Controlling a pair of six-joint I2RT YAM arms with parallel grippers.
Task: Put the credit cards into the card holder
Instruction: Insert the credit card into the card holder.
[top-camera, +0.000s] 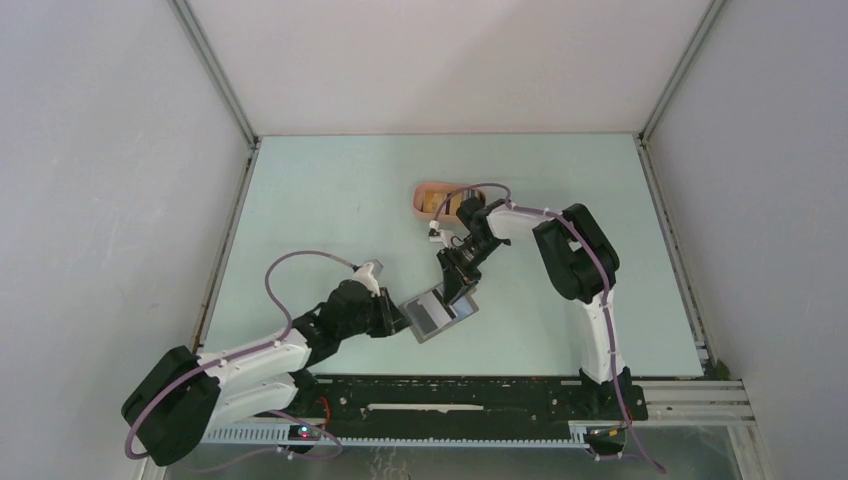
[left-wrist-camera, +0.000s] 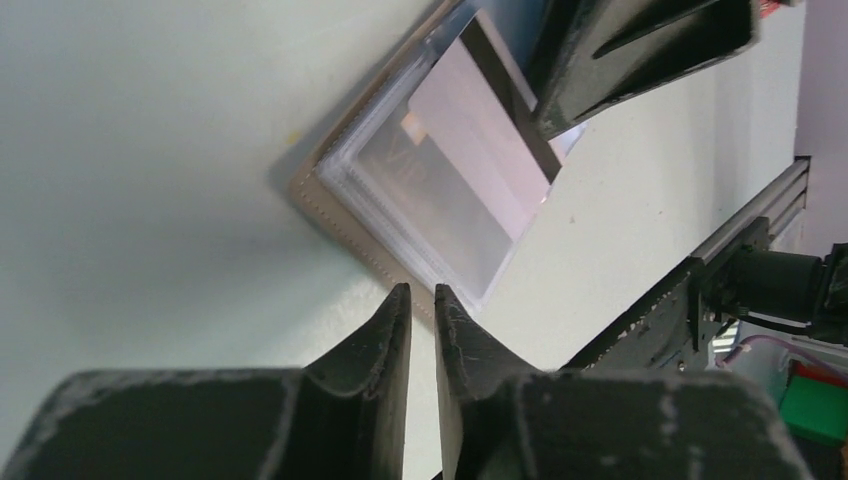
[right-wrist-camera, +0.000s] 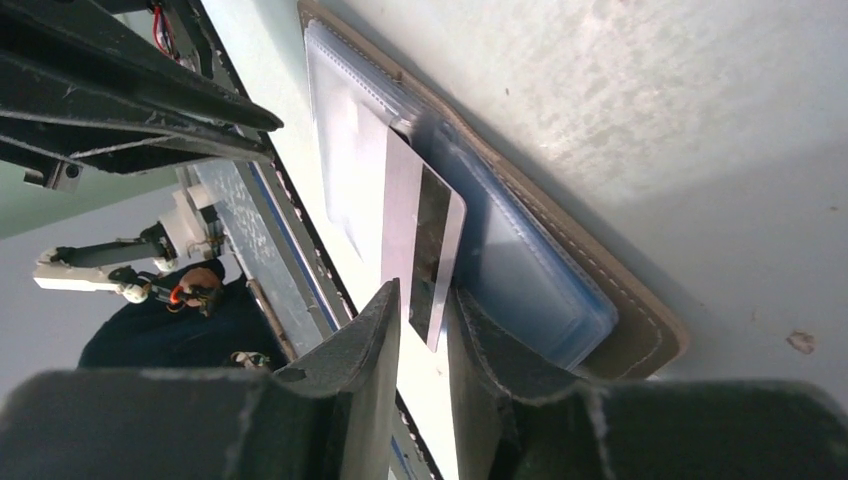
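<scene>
Card holder (left-wrist-camera: 322, 198) fills both wrist views; tray (top-camera: 430, 190) shows only overhead

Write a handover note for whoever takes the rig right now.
Left gripper: jaws barely apart, empty, tips at the edge of the wallet.
Right gripper: open, jaws loosely either side of the free end of the striped card.
The wallet lies open on the table between the arms. The tray sits behind the right arm, contents mostly hidden.
Done: striped card partway into a clear sleeve.
Left: probably push it fully in, then load any cards remaining in the tray.
</scene>
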